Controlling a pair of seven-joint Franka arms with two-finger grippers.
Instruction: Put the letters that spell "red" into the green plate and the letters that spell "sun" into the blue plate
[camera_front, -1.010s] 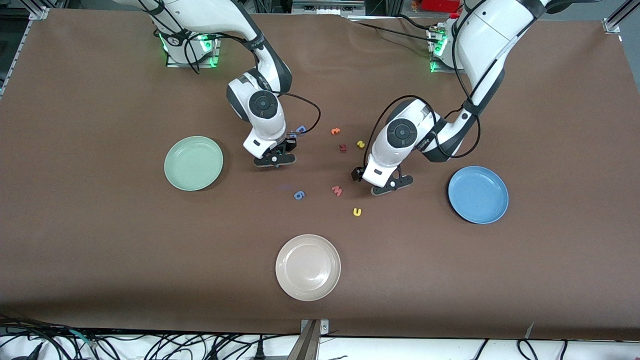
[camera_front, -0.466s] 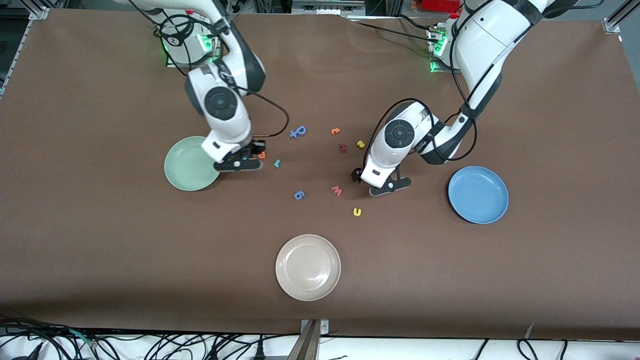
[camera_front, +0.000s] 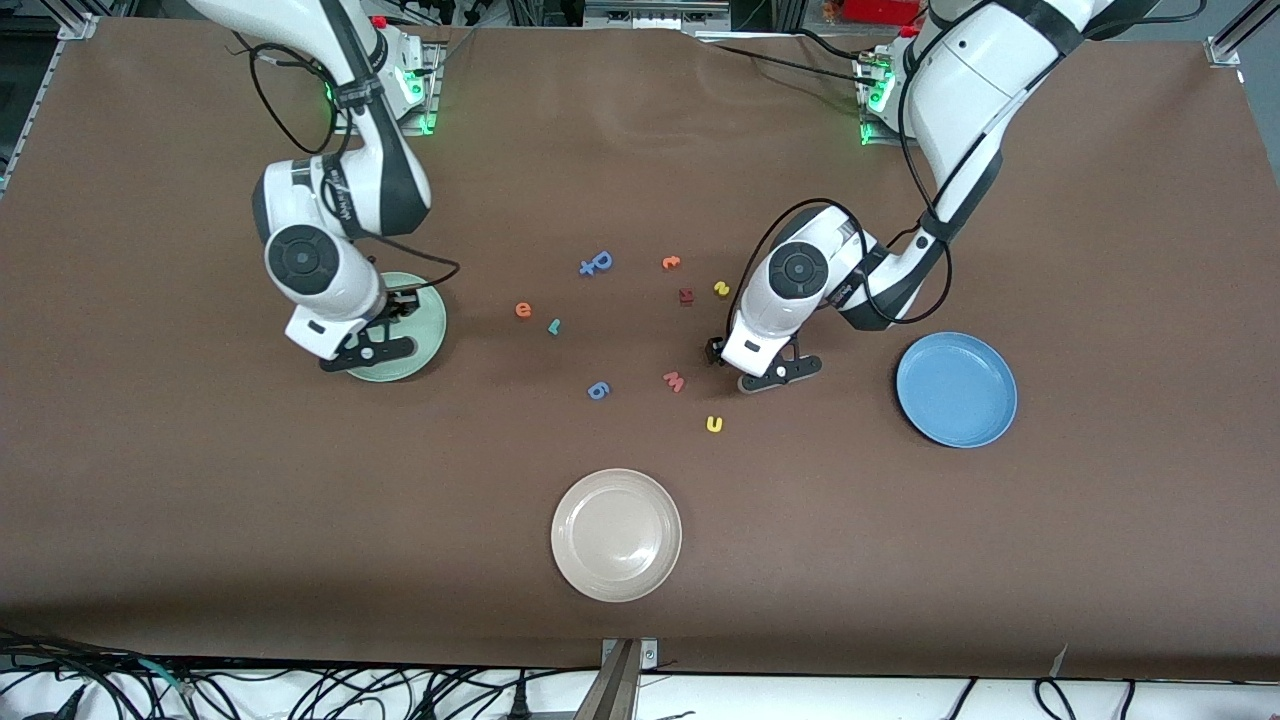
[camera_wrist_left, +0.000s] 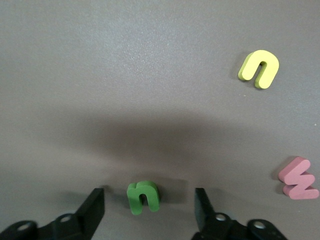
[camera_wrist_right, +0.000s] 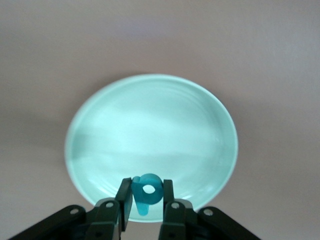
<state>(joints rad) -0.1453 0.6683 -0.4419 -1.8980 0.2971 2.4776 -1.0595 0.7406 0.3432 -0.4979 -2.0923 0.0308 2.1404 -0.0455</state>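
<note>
**End effectors: one carrying the "d", one straddling the "n"**

Right end effector (camera_wrist_right: 145, 197) is clamped on the teal "d" (camera_wrist_right: 146, 192) and hangs over the green plate (camera_front: 425, 325), inside its rim. Left end effector (camera_wrist_left: 149, 205) sits low at the bench (camera_front: 900, 560), its fingers (camera_wrist_left: 95, 210) spread on either side of the olive-green "n" (camera_wrist_left: 143, 196), not touching it. The yellow "u" (camera_front: 714, 424) lies nearer the front camera than that end effector, the pink "w" (camera_front: 674, 381) beside it. The yellow "s" (camera_front: 721, 289) lies farther back, near the dark red letter (camera_front: 686, 295). The orange "e" (camera_front: 523, 310) and teal "r" (camera_front: 553, 326) lie close together mid-bench. The blue plate (camera_front: 956, 389) holds nothing.
</note>
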